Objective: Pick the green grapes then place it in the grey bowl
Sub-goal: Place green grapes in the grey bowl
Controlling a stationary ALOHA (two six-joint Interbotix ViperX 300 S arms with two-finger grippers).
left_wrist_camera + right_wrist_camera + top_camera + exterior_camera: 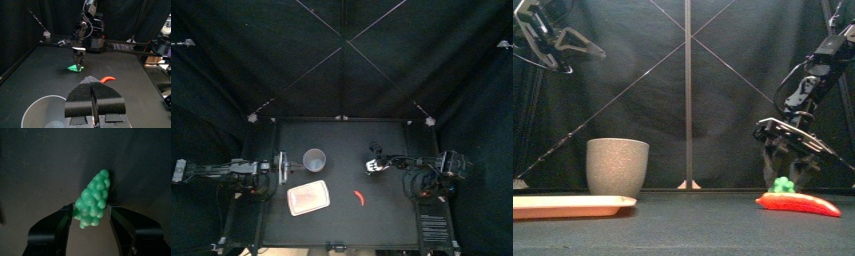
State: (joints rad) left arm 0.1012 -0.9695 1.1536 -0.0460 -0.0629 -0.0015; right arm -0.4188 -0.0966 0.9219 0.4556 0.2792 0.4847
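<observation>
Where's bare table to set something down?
Free: front-right corner, past the red toy chilli pepper; back strip behind the tall grey speckled cup; front-left strip beside the flat pink tray. Crowded: mid-table, where the right gripper straddles the bunch of green toy grapes just behind the chilli. Left gripper rests at the left edge.

Robotics laboratory booth: black curtains [251, 55] enclose a small black table [345, 140] (left arm [225, 168] and right arm [422, 163] mounted at its sides).

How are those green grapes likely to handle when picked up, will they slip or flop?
The green grapes look like one moulded glossy piece, so probably stiff, not floppy. The bumpy, tapering sides could let them slip toward the narrow tip. Lying flat, they seem unlikely to roll.
</observation>
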